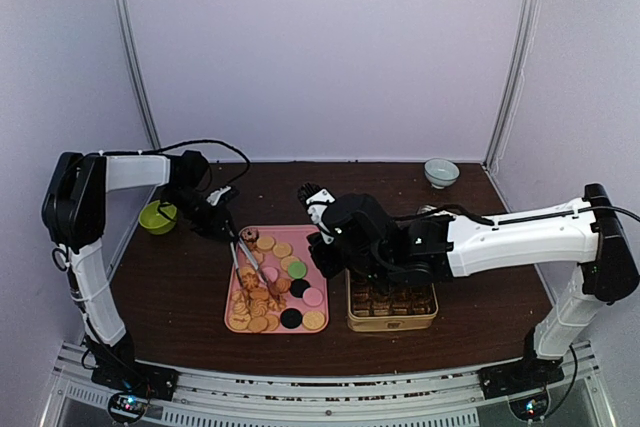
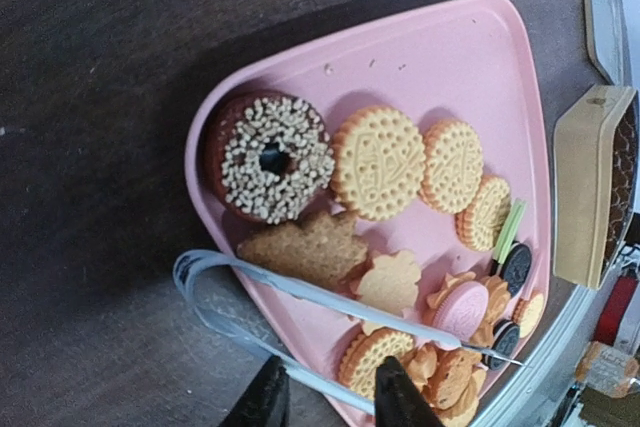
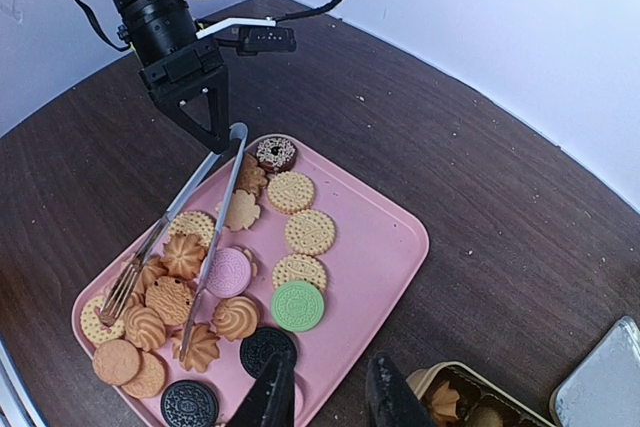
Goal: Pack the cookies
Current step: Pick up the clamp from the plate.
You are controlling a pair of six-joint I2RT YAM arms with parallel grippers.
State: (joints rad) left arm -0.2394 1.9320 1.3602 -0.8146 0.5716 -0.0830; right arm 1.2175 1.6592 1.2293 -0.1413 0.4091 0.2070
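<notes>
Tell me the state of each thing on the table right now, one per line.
left tool: shut on the tongs
tongs: arms spread, tips among the cookies
right tool: open, empty
pink tray: loaded with cookies
tin: open, some cookies inside

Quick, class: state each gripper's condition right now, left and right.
Left gripper: closed on the metal tongs.
Right gripper: jaws apart, holding nothing.
</notes>
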